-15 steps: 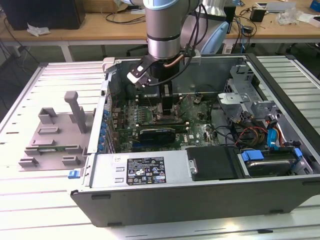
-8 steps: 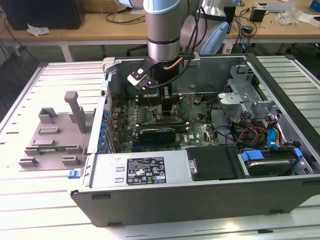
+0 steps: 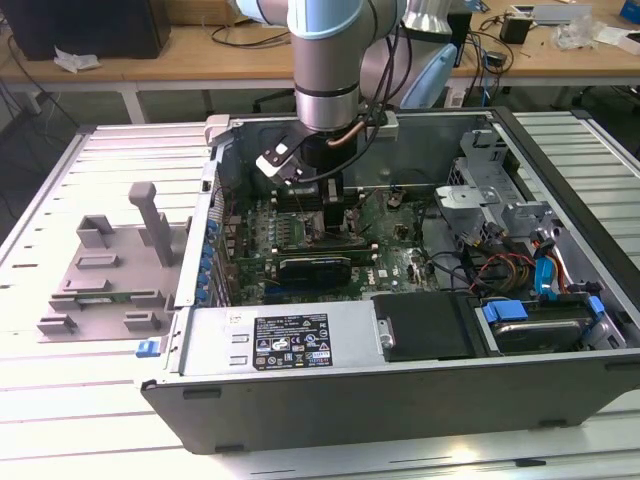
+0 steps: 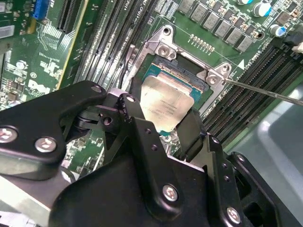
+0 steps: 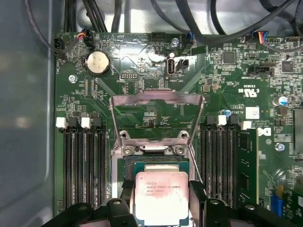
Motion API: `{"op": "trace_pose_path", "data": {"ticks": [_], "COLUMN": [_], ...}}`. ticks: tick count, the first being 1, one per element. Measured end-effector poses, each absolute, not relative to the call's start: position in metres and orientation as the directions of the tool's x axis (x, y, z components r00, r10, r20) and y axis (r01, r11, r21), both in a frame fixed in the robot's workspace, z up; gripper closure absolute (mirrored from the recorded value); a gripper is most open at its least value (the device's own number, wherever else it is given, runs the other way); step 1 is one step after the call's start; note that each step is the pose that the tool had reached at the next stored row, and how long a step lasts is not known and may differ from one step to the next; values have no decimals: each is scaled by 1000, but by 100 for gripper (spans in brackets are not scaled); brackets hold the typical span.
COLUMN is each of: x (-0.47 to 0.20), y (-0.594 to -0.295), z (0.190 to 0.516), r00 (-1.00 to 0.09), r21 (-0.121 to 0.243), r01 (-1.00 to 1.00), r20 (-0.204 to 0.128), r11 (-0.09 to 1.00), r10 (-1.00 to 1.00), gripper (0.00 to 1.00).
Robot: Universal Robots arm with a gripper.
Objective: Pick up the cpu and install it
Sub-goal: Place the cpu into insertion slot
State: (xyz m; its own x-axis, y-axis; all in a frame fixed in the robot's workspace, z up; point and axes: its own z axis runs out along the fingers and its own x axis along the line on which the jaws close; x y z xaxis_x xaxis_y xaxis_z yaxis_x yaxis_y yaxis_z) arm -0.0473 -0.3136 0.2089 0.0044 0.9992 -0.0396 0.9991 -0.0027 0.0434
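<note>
surface: pale slatted metal; it carries everything here.
grey fixture: plastic, with upright posts, near the surface's left edge in the exterior view, just beside the case.
computer case: open, lying flat, spanning from just right of the grey fixture to the surface's right edge.
arm: reaches down into the far-left part of the case.
motherboard: green, lying flat inside the case.
load plate: swung up and open above the socket.
claw: narrowly open; its black fingers close against two opposite edges of the cpu.
cpu: silver top up, between the fingers, directly over the socket; whether it is seated I cannot tell.
room: a wooden desk behind the surface, a dark box at its left end, loose cables beside that.
</note>
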Motion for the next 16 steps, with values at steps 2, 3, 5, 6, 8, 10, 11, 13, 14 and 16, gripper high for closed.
{"op": "trace_pose_path", "data": {"ticks": [2,3,5,6,8,10,11,13,14,16], "x": [-47,-47,-47,-47,-47,-47,-47,-48,-48,-48], "y": [-313,-313,-313,-312,-312,-312,-312,-312,-311,-310], "z": [208,207,205,205,204,202,202,201,200,199], "r00": [4,4,1,-1,-6,-8,-8,-8,-8,-8], "r21": [43,43,43,43,43,43,43,43,43,43], "r01": [999,999,999,999,999,999,999,999,999,999], "r20": [-40,-40,-40,-40,-40,-39,-39,-39,-39,-39], "r11": [-3,-2,1,3,7,10,10,10,10,10], "r10": [999,999,999,999,999,999,999,999,999,999], "gripper": [46,46,46,46,46,46,46,46,46,46]}}
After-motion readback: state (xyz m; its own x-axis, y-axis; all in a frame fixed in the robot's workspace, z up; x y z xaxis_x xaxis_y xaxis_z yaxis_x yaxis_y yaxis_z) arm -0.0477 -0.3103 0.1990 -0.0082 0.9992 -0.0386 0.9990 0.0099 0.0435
